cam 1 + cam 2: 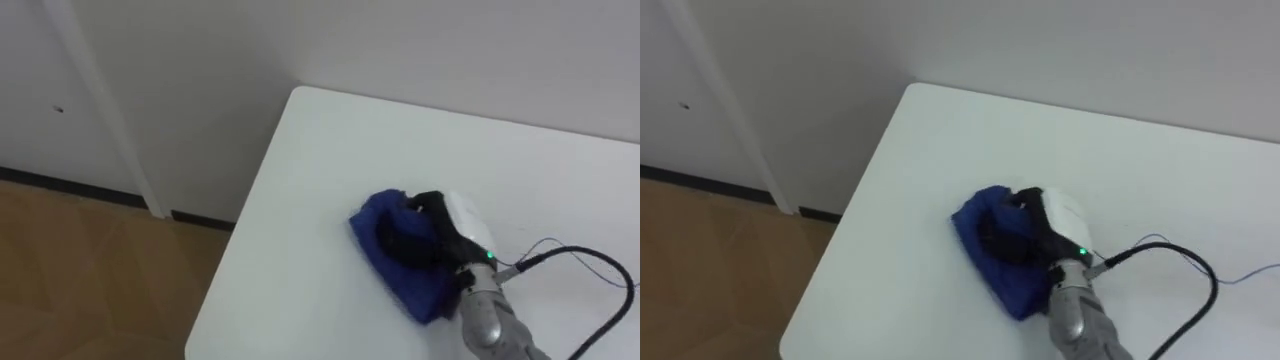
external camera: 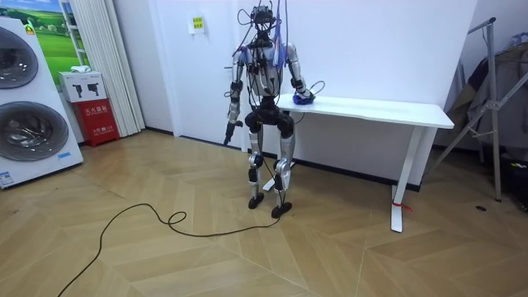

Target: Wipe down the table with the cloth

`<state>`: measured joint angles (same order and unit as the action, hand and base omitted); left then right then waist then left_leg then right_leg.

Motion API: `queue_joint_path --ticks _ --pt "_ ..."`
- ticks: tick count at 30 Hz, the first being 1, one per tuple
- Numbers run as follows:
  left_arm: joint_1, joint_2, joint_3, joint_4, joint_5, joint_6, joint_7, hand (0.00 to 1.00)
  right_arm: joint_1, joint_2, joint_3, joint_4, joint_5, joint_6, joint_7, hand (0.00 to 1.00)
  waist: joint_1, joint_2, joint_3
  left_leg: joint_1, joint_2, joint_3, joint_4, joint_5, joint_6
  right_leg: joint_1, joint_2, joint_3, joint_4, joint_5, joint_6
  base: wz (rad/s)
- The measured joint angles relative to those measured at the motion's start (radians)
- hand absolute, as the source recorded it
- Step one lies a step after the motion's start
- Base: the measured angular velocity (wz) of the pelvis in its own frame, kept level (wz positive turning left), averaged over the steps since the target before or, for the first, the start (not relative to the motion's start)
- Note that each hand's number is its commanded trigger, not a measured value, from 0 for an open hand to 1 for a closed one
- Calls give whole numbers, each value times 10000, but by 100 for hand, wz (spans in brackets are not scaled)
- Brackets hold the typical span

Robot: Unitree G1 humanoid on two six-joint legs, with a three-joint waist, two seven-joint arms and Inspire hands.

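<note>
Cloth (image 1: pixel 368 222) on table (image 1: pixel 300 180) near its left corner, right hand (image 1: pixel 462 225) atop cloth

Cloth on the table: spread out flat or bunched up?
Bunched, not spread: the cloth sits as a thick rumpled wad under the right hand on the table.

Where I stand: a plain white room with a wooden floor.
A white wall (image 2: pixel 371 41) runs behind the white table (image 2: pixel 388 107) before me, with a dark skirting board (image 1: pixel 60 184) at its foot above the herringbone floor (image 2: pixel 165 256). At the room view's left are stacked washing machines (image 2: pixel 29 124), a red cabinet (image 2: pixel 97 115) and a pale curtain (image 2: pixel 103 58); a metal stand (image 2: pixel 495 103) is at its right.
</note>
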<state>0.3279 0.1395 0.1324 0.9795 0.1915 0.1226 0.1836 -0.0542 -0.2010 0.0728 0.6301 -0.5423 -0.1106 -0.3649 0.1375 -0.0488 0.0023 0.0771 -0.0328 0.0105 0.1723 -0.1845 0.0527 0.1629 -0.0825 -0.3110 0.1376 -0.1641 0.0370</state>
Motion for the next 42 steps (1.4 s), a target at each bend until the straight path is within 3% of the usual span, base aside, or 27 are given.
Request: queue_joint_path --ticks 5,9,13,14,17,21,23,25,26,27,29,31,33,35,37,40,42 --pt "636 244 785 -92 5 9 -13 0 -183 -634 -1767 1467 181 -53 -567 100 -335 -65 -44 33 -58 -91 -9 56 71 118 -62 -210 -14 -1 22 11" --pt "727 341 1230 -167 0 -13 -50 0 74 -673 -2521 1857 182 -228 -839 100 -730 -115 -108 51 -57 -101 -16 57 72 131 -59 -219 -18 -3 23 4" --pt "481 411 1440 -188 18 -178 -35 0 540 -859 -3077 2027 398 -275 -949 100 -954 -190 -233 61 -59 -108 -47 56 72 167 -55 -183 -18 -3 23 1" --pt "465 406 1437 -267 25 -202 -33 0 579 -852 -3261 2134 404 -309 -977 100 -1115 -224 -231 124 -63 -100 -37 56 72 276 -55 -182 -22 -2 23 5" --pt "444 375 1438 -617 263 -244 -38 0 881 -857 -3823 2229 377 -315 -1026 100 -1152 -258 -230 248 -50 -57 -59 31 85 332 -52 -181 -15 -3 23 -3" --pt "345 375 1433 -662 449 -301 -192 0 1142 -865 -3912 2117 296 -313 -1153 100 -1158 -268 -223 244 -31 58 -52 28 87 328 -51 -168 -8 -2 24 -11" --pt "355 373 1382 -626 393 -358 -212 0 1142 -861 -3725 1733 45 -48 -1067 100 -1024 -274 -209 256 18 192 -58 22 79 270 -35 -144 24 -3 25 -20" --pt "340 334 1192 -555 348 -343 -188 0 1162 -828 -3305 1087 -340 508 -977 100 -913 -233 -201 314 45 256 -58 5 52 272 -17 -64 35 -3 25 -22" --pt "332 318 950 -552 313 -327 -190 0 1165 -829 -2971 606 -587 966 -880 100 -776 -195 -164 336 68 326 -65 -5 33 221 15 82 67 -2 24 -35" --pt "249 304 716 -444 290 -314 -190 0 1162 -823 -2523 93 -894 1396 -654 100 -608 -165 -146 327 123 448 -82 -6 10 90 44 179 165 4 13 -36" --pt "-83 282 489 -142 349 -220 -190 0 1163 -730 -1629 -893 -1517 1892 -212 100 -285 -178 -113 218 228 695 -70 -25 -47 -127 147 448 193 55 -71 -39" --pt "-395 284 266 26 362 -99 -191 0 886 -649 -447 -1564 -2167 2162 237 100 0 -196 -77 125 329 832 -57 -7 -106 -281 228 553 208 119 -170 -27" --pt "-493 280 -67 61 363 -60 -198 0 310 -591 630 -1850 -2483 2277 761 100 217 -230 -60 55 368 815 -58 20 -154 -354 274 543 219 131 -189 -3" --pt "-558 260 -313 -59 380 -96 -206 0 -576 -460 1506 -1868 -2491 2401 1463 100 588 -298 16 -62 360 688 -53 52 -205 -421 325 455 175 142 -208 20" --pt "-454 262 -334 -172 369 -46 -208 0 -955 -461 1627 -1667 -2457 2308 1724 100 703 -361 75 -160 365 383 -31 70 -225 -410 312 230 142 140 -210 48" --pt "-2 263 -315 -174 361 149 -207 0 -1115 -531 1502 -1268 -2278 2201 1613 100 774 -353 79 -147 350 116 -29 77 -226 -248 273 -321 128 130 -194 34" --pt "224 261 -283 -128 355 244 -218 0 -906 -602 1401 -1065 -2128 1950 1419 100 770 -347 82 -144 345 71 -7 75 -226 -234 274 -398 125 129 -191 18"
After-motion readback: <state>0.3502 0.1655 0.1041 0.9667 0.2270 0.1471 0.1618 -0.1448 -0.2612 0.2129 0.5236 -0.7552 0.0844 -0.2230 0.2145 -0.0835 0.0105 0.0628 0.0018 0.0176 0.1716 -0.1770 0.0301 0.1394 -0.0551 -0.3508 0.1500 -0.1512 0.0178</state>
